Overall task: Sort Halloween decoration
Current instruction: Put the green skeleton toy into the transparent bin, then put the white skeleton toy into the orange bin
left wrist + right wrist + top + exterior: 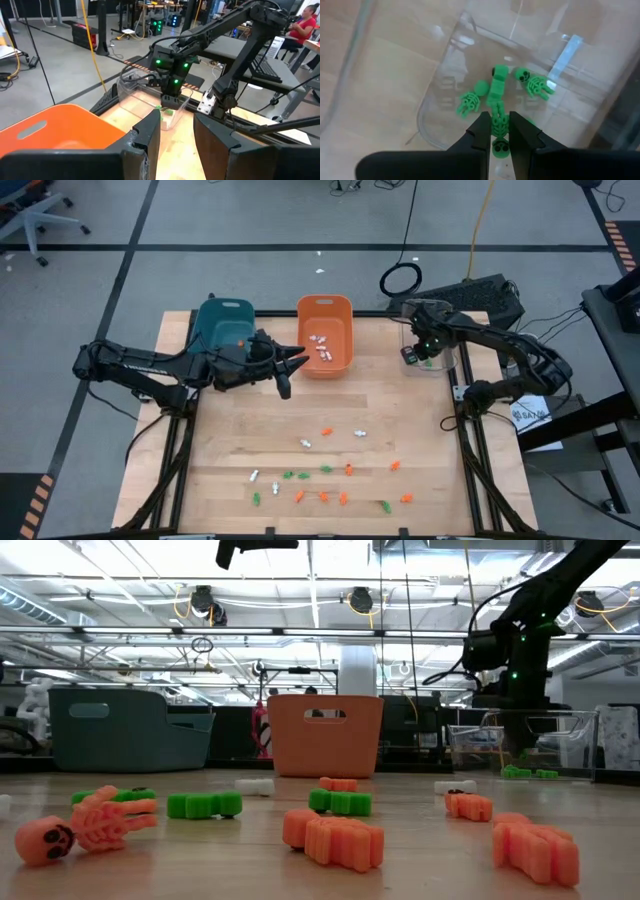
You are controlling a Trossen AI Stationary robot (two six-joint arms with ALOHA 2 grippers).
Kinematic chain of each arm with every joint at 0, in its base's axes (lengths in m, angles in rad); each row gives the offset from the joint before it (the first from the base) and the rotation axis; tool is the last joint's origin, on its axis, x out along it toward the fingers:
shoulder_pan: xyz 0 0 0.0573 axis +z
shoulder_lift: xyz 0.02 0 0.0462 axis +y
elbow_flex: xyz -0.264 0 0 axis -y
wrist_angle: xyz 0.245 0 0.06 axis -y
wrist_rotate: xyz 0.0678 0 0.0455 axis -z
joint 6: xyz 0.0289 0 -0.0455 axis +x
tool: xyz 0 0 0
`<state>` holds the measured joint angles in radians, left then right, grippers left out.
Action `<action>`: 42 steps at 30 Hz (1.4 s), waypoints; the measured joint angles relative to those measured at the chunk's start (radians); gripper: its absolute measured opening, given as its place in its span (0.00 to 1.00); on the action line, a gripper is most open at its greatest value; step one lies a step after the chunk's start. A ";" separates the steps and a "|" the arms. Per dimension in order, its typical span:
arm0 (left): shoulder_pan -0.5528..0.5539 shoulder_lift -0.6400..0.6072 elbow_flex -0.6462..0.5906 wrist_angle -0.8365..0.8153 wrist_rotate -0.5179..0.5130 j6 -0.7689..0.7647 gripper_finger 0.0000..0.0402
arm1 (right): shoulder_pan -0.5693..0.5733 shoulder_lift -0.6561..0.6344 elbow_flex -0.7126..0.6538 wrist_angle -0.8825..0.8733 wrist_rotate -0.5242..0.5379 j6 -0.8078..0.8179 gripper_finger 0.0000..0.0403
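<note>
So the right gripper (496,131) is down inside the clear bin (447,358) at the far right corner of the table, fingers pinched on a little green skeleton (499,124). A few more green skeletons (536,84) already lie on the bin floor just past it.

My worry is the release. The skeleton sits lengthwise between the pads with its skull poking out below, so if the fingers only crack open a bit it could hang on one pad and ride back out with the arm — then drop on the wood or outside the bin. The bin walls are close too; a crooked lift could clip the rim and shove the whole thing, since it looks light.

The left gripper (290,367) hovers between the teal bin (222,328) and the orange bin (326,330), jaws partly apart with nothing between them. It hangs close to the orange bin's rim, so a careless swing could knock it and scatter the white trinkets (321,346) inside.

Plenty still unsorted — orange, green and white trinkets (330,470) are scattered over the near half of the table, some nearly touching each other, which makes grabbing two colours at once a real risk.
</note>
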<state>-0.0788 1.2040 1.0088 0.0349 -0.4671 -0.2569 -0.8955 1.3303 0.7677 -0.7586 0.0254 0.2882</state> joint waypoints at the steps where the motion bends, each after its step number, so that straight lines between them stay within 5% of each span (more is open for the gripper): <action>1: 0.000 0.000 0.000 0.000 0.000 0.000 0.29 | 0.000 0.008 0.000 0.006 -0.002 0.001 0.07; 7: 0.000 0.000 0.000 0.000 -0.001 -0.001 0.29 | 0.000 0.023 0.002 0.027 -0.008 0.004 0.09; 18: 0.000 0.000 0.000 -0.001 -0.002 -0.027 0.29 | 0.000 0.002 0.000 0.023 0.005 0.015 0.34; 25: 0.000 0.000 0.000 -0.001 0.007 -0.027 0.29 | 0.005 -0.062 0.096 -0.104 -0.006 -0.015 0.41; 34: -0.005 -0.001 0.000 -0.033 0.281 -0.159 0.29 | 0.110 -0.364 0.282 -0.226 -0.039 0.094 0.41; 42: -0.075 -0.001 0.000 -0.377 0.423 -0.375 0.29 | 0.295 -0.571 0.333 -0.212 -0.222 0.219 0.41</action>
<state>-0.1538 1.2030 1.0088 -0.3419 -0.0444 -0.6320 -0.6008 0.7596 1.1007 -0.9710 -0.1971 0.5068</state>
